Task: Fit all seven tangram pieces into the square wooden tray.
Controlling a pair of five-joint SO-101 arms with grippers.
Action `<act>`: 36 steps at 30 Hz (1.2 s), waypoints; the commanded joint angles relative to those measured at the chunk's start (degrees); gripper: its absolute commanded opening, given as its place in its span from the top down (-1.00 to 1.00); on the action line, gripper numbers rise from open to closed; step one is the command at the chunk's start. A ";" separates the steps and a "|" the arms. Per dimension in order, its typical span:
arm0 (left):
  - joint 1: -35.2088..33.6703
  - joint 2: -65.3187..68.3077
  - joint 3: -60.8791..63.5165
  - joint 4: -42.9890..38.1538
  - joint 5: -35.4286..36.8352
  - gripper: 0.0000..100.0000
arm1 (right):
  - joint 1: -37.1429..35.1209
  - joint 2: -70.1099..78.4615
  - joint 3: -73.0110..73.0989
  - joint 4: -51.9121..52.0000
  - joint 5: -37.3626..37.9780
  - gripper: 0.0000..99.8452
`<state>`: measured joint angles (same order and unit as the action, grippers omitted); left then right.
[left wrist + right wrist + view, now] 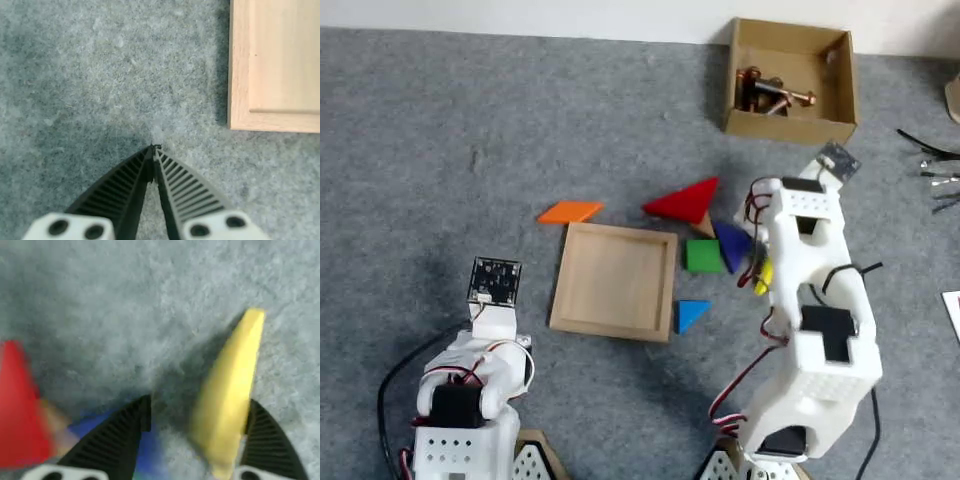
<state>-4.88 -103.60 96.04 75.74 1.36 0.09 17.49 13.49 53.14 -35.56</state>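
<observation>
Mat point(440, 150): grey felt under everything.
Tray point(615, 280): square, wooden, flat on the mat between my two arms; in my left wrist view one corner lies near my left claw, apart from it.
Box point(790, 128): cardboard, at the far edge of the mat, with metal bits point(770, 95) in it.
Right claw point(199, 402): held wide apart, low over the mat just beside the tray's right side; it grips nothing.
Left claw point(154, 147): closed tip to tip, holding nothing, over bare mat.
Red triangle point(685, 200): just beyond the tray's far right corner.
Dark blue triangle point(731, 243): just right of the green square.
Green square point(702, 256): just beside the tray's right edge.
Orange parallelogram point(570, 211): at the tray's far left corner.
Light blue triangle point(690, 313): by the tray's near right corner.
Yellow piece point(230, 390): tilted on edge between my right fingers, leaning on one and apart from the other.
Tan triangle point(702, 228): tucked between red triangle and green square.
</observation>
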 commanded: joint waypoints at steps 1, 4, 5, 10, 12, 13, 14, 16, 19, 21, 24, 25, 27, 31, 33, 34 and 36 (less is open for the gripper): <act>-0.75 -0.92 1.10 0.26 0.35 0.99 | 0.40 0.31 -1.10 -1.10 -0.53 0.35; -0.75 -0.92 1.10 0.26 0.35 0.99 | 0.40 0.31 -1.10 -1.10 -0.53 0.35; -0.75 -0.92 1.10 0.26 0.35 0.99 | 0.48 0.31 -1.10 -1.10 -0.53 0.35; -0.75 -0.92 1.10 0.26 0.35 0.99 | 1.45 0.22 -0.75 0.66 -0.53 0.37; -0.75 -0.92 1.10 0.26 0.35 0.99 | 1.80 0.22 -0.57 0.92 -0.53 0.48; -0.75 -0.92 1.10 0.26 0.35 0.99 | 2.07 0.22 -0.57 0.92 -0.44 0.54; -0.75 -0.92 1.10 0.26 0.35 0.99 | 2.33 0.22 -0.57 0.92 -0.44 0.59; -0.75 -0.92 1.10 0.26 0.35 0.99 | 2.68 0.22 -0.57 0.92 -0.44 0.65; -0.75 -0.92 1.10 0.26 0.35 0.99 | 2.59 0.22 -0.48 1.10 0.70 0.66; -0.75 -0.92 1.10 0.26 0.35 0.99 | 2.59 0.22 -0.48 3.03 5.01 0.66; -0.75 -0.92 1.10 0.26 0.35 0.99 | 2.59 -0.04 -0.57 5.67 9.93 0.66; -0.75 -0.92 1.10 0.26 0.35 0.99 | 2.68 -0.04 -0.57 6.11 11.52 0.66; -0.75 -0.92 1.10 0.26 0.35 0.99 | 2.68 0.04 -0.57 6.29 15.47 0.66; -0.75 -0.92 1.10 0.26 0.35 0.99 | 2.68 0.04 -0.48 8.40 24.26 0.66; -0.75 -0.92 1.10 0.26 0.35 0.99 | 2.77 -0.04 -0.92 10.68 27.25 0.66; -0.75 -0.92 1.10 0.26 0.35 0.99 | 2.77 -0.04 -0.92 11.47 28.48 0.66; -0.75 -0.92 1.10 0.26 0.35 0.99 | 3.38 -0.13 -0.92 12.79 31.30 0.66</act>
<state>-4.88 -103.60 96.04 75.74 1.36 2.55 17.76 12.79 62.90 -8.75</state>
